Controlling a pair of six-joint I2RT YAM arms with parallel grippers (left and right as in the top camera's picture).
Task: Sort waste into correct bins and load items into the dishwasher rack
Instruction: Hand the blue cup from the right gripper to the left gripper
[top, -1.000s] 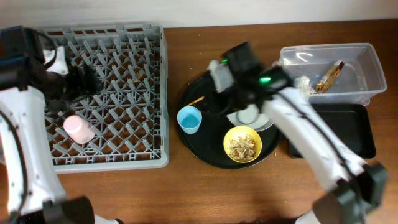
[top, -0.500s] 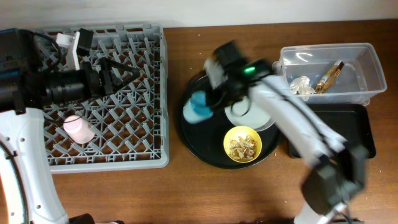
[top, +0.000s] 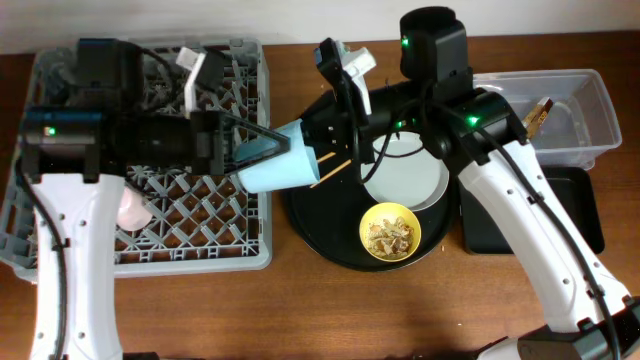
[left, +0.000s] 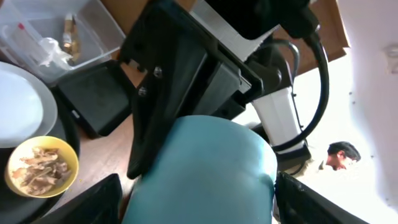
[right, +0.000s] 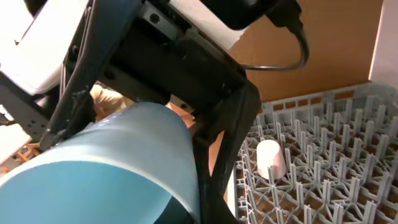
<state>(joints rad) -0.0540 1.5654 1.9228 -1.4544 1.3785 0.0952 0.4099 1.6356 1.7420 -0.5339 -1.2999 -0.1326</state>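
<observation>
The light-blue cup (top: 272, 165) hangs on its side in the air between the dishwasher rack (top: 240, 252) and the round black tray. My right gripper (top: 315, 148) is shut on its rim, one finger inside the cup (right: 93, 168). From the left, my left gripper (top: 262, 150) reaches over the cup's base. Its fingers stand open on either side of the cup (left: 205, 174), with a gap on one side. A pink cup (right: 270, 155) lies in the rack. The plate (top: 405, 180), the yellow bowl (top: 390, 232) of food scraps and the chopsticks (top: 335, 168) rest on the round tray.
The round black tray (top: 310, 232) sits right of the rack. At the far right, the clear tub (top: 590, 110) holds a gold-brown wrapper (left: 68, 34) and a white tissue (left: 53, 53). The shallow black tray (top: 580, 210) lies in front of it. Both arms meet at the light-blue cup.
My right gripper shut on the light-blue cup, lifted it off the round tray and carried it left. The left arm swung right from over the rack and its fingers now flank the cup.
</observation>
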